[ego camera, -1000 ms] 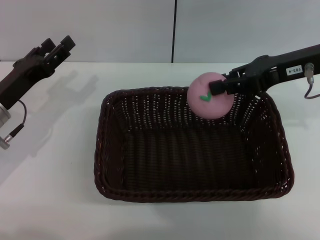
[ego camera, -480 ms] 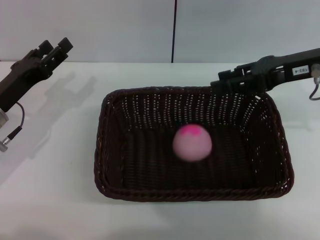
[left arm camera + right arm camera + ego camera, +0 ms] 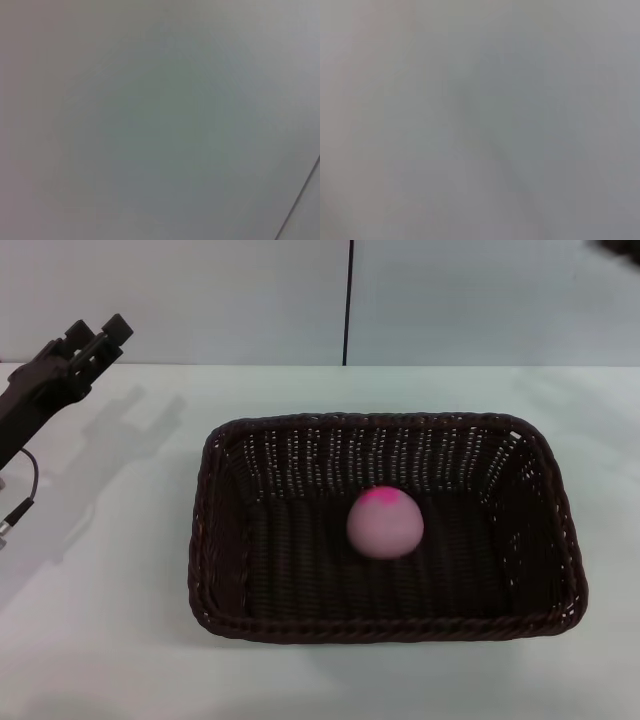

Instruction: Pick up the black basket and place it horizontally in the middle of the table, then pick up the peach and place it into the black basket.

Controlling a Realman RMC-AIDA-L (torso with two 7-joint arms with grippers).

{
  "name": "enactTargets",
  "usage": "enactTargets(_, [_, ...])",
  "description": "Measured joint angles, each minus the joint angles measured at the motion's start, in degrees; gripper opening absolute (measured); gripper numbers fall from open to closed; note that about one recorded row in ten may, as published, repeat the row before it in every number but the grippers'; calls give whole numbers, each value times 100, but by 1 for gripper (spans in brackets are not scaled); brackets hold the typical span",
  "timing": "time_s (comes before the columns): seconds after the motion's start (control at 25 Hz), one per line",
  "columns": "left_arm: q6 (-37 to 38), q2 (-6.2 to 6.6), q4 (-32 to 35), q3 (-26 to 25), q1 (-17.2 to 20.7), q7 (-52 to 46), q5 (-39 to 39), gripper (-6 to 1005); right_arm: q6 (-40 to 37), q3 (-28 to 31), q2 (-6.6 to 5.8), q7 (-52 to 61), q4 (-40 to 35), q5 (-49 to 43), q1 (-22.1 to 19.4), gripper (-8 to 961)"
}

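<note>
Table [image 3: 120, 570]: peach [image 3: 384, 523] settled in basket [image 3: 215, 540]; R pincer prob. gone.

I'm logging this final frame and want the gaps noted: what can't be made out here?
- Right pincer: out of the head view past its top right edge; state unknown.
- Left pincer: finger gap unclear, seen side-on in the head view.
- Both wrist views: only blank grey surface.
- Small round pink toy peach in the dark woven wicker basket: underside hidden.

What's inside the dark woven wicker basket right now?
One small round pink peach rests on the floor of the dark woven wicker basket, around the middle, clear of the walls. Nothing else shows inside. The patch of weave under the peach is covered.
</note>
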Motion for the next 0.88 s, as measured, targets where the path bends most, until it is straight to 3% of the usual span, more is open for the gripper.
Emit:
enactTargets(0.12, [27, 0, 0, -2, 10, -1, -33, 741, 64, 596, 52, -1284, 960, 1006, -382, 562])
enactTargets(0.36, [60, 0, 0, -4, 0, -3, -50, 741, 79, 1072, 324, -3132, 1747, 2358, -862, 562])
enactTargets(0.64, [125, 0, 0, -56, -9, 19, -58, 741, 168, 1230, 322, -4681, 2369, 2828, -910, 562])
enactTargets(0.88, [188, 0, 0, -71, 18, 0, -89, 741, 319, 1283, 324, -5042, 2497, 2839, -852, 562])
